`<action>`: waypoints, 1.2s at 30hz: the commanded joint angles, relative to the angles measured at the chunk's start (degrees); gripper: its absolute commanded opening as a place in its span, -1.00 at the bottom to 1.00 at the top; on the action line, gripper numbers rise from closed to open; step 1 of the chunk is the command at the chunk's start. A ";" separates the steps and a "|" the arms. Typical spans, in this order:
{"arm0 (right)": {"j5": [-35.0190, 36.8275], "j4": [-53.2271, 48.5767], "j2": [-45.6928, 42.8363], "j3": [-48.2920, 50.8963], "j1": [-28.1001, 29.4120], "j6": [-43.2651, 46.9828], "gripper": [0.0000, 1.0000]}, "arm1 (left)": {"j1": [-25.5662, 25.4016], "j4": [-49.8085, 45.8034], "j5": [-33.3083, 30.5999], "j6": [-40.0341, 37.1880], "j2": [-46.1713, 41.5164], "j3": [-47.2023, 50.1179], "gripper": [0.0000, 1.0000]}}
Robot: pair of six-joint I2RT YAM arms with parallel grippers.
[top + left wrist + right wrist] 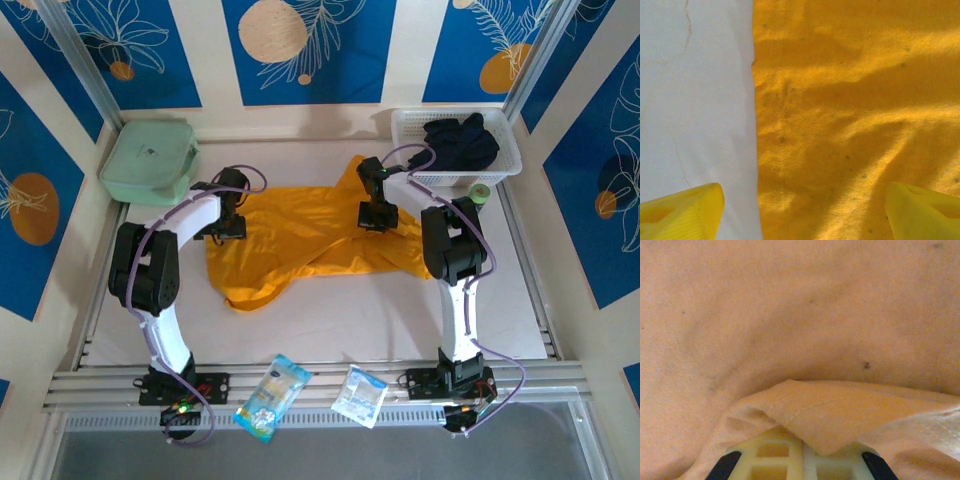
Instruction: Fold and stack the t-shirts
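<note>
A bright orange-yellow t-shirt (pixel 310 245) lies crumpled across the middle of the white table. My left gripper (pixel 232 218) hovers over its left edge. In the left wrist view the left gripper (pixel 805 215) is open, with its yellow fingertips (pixel 682 215) far apart, one over bare table and one over the t-shirt (pixel 855 115). My right gripper (pixel 378 215) is down on the shirt's right part. In the right wrist view the right gripper (pixel 802 462) is shut, with a hemmed fold of the t-shirt (pixel 830 410) pinched between its pale fingers.
A white basket (pixel 410 125) at the back right holds dark garments (pixel 460 142), with a green can beside it. A mint-green zip case (pixel 148 160) sits at the back left. Two snack packets (pixel 272 397) lie on the front rail.
</note>
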State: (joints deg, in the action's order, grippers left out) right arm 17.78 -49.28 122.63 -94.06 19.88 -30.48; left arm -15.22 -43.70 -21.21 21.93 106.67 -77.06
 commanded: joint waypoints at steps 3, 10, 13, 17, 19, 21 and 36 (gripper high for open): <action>0.59 -1.56 -6.67 2.83 1.12 -1.13 -1.00 | 0.13 0.11 0.29 -0.18 -0.50 1.02 0.67; 4.48 -5.75 -19.67 11.66 6.31 -7.75 -1.00 | 0.19 1.12 0.62 -0.22 -1.42 1.99 0.66; 5.83 -6.77 -25.96 18.56 10.51 -13.98 -1.00 | 0.19 2.14 1.28 -0.29 -1.51 2.55 0.67; 6.89 -8.27 -32.71 27.86 18.92 -25.68 -1.00 | 0.16 3.49 2.88 -0.74 -1.05 2.87 0.67; 7.53 -10.03 -34.39 30.83 23.80 -31.97 -1.00 | 0.17 4.16 3.41 -1.03 -0.82 3.01 0.66; 7.73 -11.62 -34.91 32.60 28.55 -37.77 -1.00 | 0.19 4.71 3.88 -1.31 -0.38 3.10 0.66; 8.67 -23.23 -24.39 26.66 45.53 -53.02 -0.59 | -0.08 6.70 7.34 -2.33 0.47 4.67 0.66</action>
State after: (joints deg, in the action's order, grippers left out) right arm 25.08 -68.82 97.41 -65.08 65.25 -80.75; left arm -15.22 -37.15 -15.14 20.45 106.67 -73.17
